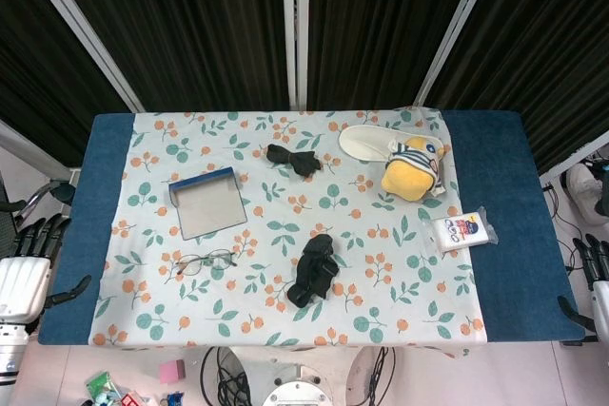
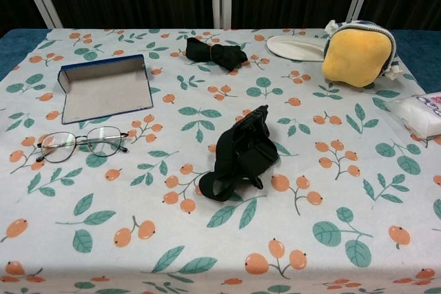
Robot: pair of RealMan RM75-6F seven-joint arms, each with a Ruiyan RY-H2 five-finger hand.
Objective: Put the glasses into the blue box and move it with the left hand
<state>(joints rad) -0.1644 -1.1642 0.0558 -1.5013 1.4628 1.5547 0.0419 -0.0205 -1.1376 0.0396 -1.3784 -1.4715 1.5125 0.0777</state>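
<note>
Left hand (image 1: 21,273) parked off the table's near-left corner, fingers extended and slightly apart, holding nothing. Right hand (image 1: 598,278) off the near-right edge, only partly in frame; dark fingers point up, apparently loose, empty as far as can be seen. Neither hand shows in the chest view.

Thin wire-framed glasses with clear lenses (image 1: 204,261) lie flat on the floral tablecloth (image 1: 381,263), temples folded, inboard of the left fingertips and well apart from them. Shallow blue-rimmed box with a grey floor (image 1: 203,202) sits just beyond the glasses, farther from the left fingers, open side up, empty.

Other items: black strap bundle (image 2: 239,153) right of the glasses; black fabric piece (image 2: 215,52) farther back; yellow plush toy in striped cloth (image 2: 356,54), white slipper-like sole (image 2: 296,46), white packet (image 1: 463,229), all nearer the right hand's side.

Risks, as judged:
- Frame is thin and flat on cloth; broad fingers may slide it or bunch the tablecloth instead of lifting.
- Pinching on a lens or temple could twist or drop it.
- Box walls look low; a tilted release may leave a temple hanging over the rim.
- Light box may skid or tip when pushed by the left hand, spilling the glasses.
</note>
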